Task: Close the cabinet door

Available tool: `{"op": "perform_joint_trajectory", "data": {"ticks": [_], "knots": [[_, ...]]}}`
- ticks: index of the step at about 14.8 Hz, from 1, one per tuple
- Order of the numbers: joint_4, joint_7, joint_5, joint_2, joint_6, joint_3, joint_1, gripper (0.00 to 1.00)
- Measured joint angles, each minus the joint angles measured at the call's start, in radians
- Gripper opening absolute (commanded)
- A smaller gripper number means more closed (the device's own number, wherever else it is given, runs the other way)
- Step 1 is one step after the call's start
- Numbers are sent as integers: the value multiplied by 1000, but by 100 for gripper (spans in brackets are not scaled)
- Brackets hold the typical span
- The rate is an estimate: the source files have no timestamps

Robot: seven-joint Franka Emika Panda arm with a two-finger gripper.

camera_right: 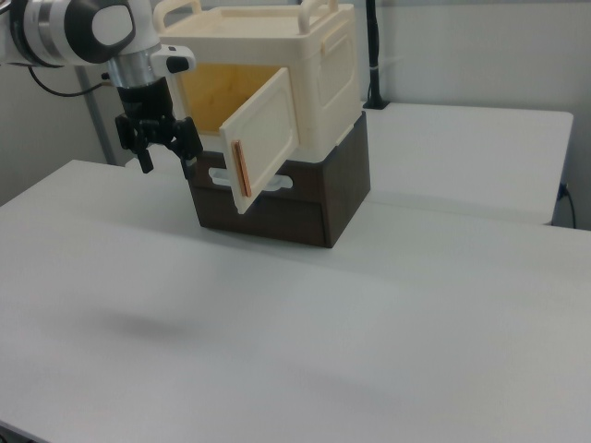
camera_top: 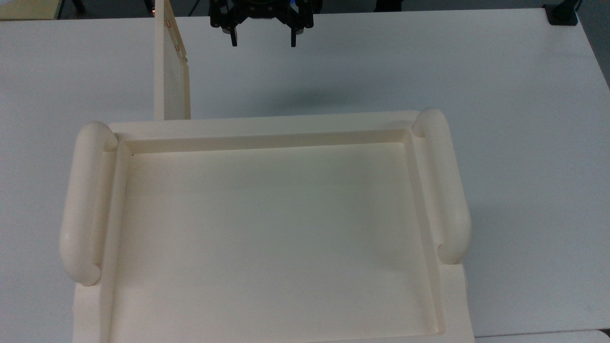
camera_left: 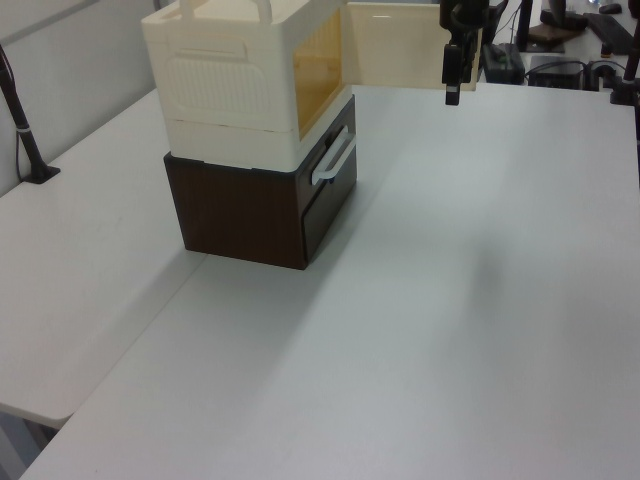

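The cream cabinet [camera_top: 267, 224] fills the top view's lower half, its recessed tray top framed by two tubular handles. The cabinet door [camera_top: 172, 71] stands swung open, sticking out roughly at a right angle from the front near the top view's left. In the right view the cabinet door [camera_right: 263, 138] shows an orange strip along its free edge, and the yellow inside of the cabinet [camera_right: 319, 55] is exposed. My gripper [camera_top: 263, 42] hangs open and empty in the air, apart from the door on the top view's left. It is the gripper [camera_right: 167, 162] left of the door in the right view.
The cabinet [camera_left: 230, 80] rests on a dark brown drawer unit [camera_left: 250, 210] with a white handle [camera_left: 335, 160]. White table [camera_left: 450, 300] spreads wide in front of it. A black clamp [camera_top: 562, 14] sits at the top view's far right corner, and a black post [camera_right: 372, 55] stands behind the cabinet.
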Motion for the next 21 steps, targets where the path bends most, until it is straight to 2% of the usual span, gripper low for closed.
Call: {"op": "perform_joint_trajectory", "data": {"ticks": [10, 11, 12, 13, 14, 15, 16, 21], "knots": [[-1, 0, 0, 0, 0, 4, -10, 100], [-1, 0, 0, 0, 0, 4, -10, 91], [-1, 0, 0, 0, 0, 4, -10, 68], [-1, 0, 0, 0, 0, 4, -10, 38], [-1, 0, 0, 0, 0, 4, -10, 16], [-1, 0, 0, 0, 0, 4, -10, 5], [-1, 0, 0, 0, 0, 4, -10, 0], [0, 0, 0, -1, 0, 4, -10, 0]]}}
